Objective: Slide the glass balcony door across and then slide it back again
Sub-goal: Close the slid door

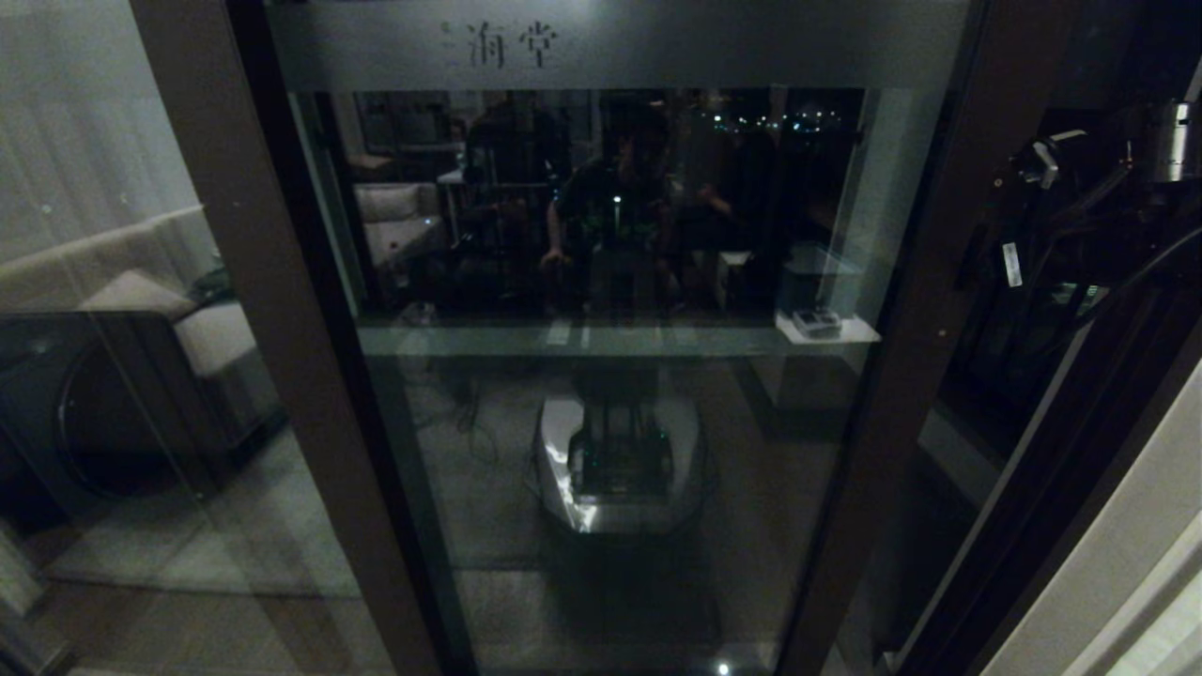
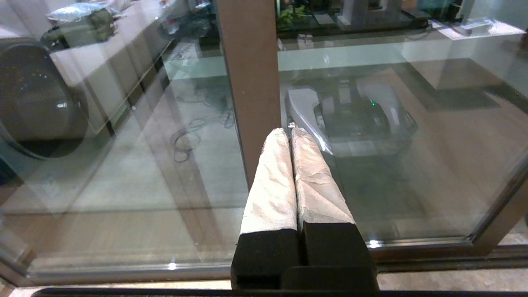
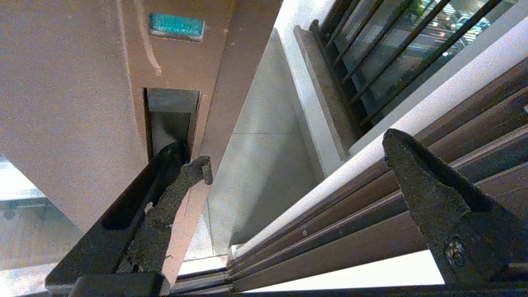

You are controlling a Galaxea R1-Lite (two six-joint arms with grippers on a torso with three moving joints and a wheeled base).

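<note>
Here, straight ahead in the head view: the glass balcony door (image 1: 610, 376), a tall pane in a dark brown frame with a frosted strip (image 1: 620, 42) across its top bearing two Chinese characters, filling the middle of the scene from stile to stile. To its left, a plain brown-framed glass panel (image 1: 113, 329) overlapping it, with a sofa and a dark round shape dimly seen through or mirrored in it. Mirrored in the door's own pane, the robot's pale base (image 1: 620, 469) (plus a few seated figures, faint). To the door's right, an open gap, and in it the right arm (image 1: 1080, 207) raised beside the right stile. Up close from the right wrist: the right gripper (image 3: 297, 161) spread wide, one finger (image 3: 181, 185) tucked into the slim recessed handle (image 3: 171, 119) cut into the stile, the other finger (image 3: 433, 189) well apart over the brown floor tracks (image 3: 350, 231); nothing clamped between them. Beyond the gap, a pale wall and a black-barred balcony railing. From the left wrist: the left gripper (image 2: 291, 134), fingers pressed together in pale wrapping, empty, pointing at the door's left stile (image 2: 251, 74) down near the bottom rail, though whether the tips touch the frame is impossible to judge.
</note>
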